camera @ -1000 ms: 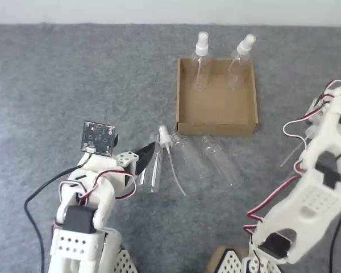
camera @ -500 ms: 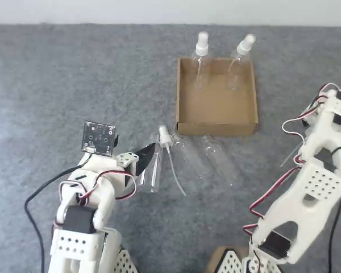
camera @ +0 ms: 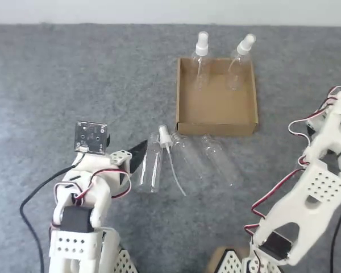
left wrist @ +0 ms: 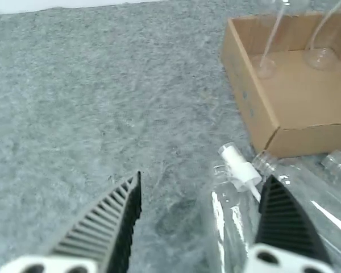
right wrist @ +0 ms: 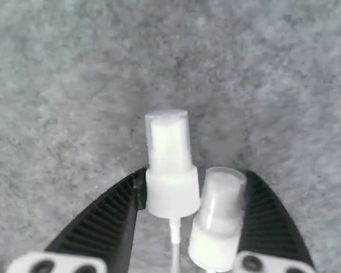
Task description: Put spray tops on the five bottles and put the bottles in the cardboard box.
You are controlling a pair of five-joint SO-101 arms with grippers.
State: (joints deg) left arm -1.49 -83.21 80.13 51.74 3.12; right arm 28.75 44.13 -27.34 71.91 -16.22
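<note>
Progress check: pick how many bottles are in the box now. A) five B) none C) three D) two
D: two bottles with spray tops lean in the box, while three others lie on the carpet in front of it.

The left tool hangs wide open over the gray tabletop, its 2 ribbed fingers well apart. A clear bottle lies flat beside 1 finger, with a white spray top at its neck end. Farther off, the cardboard box holds 2 upright bottles.
</note>
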